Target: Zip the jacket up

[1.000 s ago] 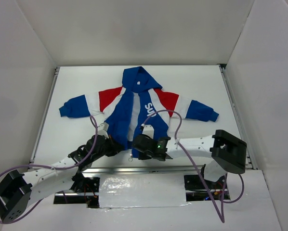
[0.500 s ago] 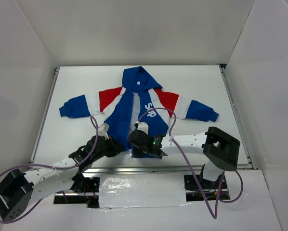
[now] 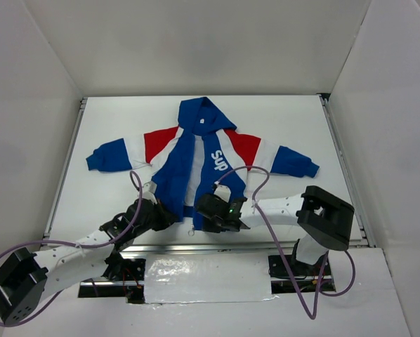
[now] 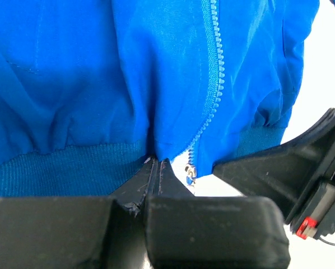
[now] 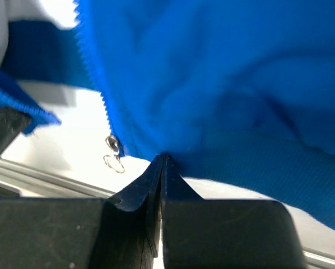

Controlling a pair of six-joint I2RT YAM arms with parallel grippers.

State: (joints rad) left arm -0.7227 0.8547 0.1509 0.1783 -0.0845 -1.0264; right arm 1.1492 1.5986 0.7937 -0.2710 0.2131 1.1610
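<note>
Jacket [image 3: 169,175] pinched tight at the hem [image 4: 61,168] by left gripper [image 4: 154,163] and right gripper [image 5: 163,158], flanking the zipper pull [image 4: 190,171] (dangling low), seemingly to hold it taut.

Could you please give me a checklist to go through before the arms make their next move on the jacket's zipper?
1. Grip of the left gripper on the hem of the jacket: ok, shut on it.
2. Grip of the right gripper on the hem: ok, shut at its very edge.
3. The zipper pull is in view and free of both grippers: ok.
4. Front closed: not ok, the white lining shows between the panels.
5. Both zipper halves seated in the slider: cannot tell.
6. Jacket lying spread out flat: ok.
</note>
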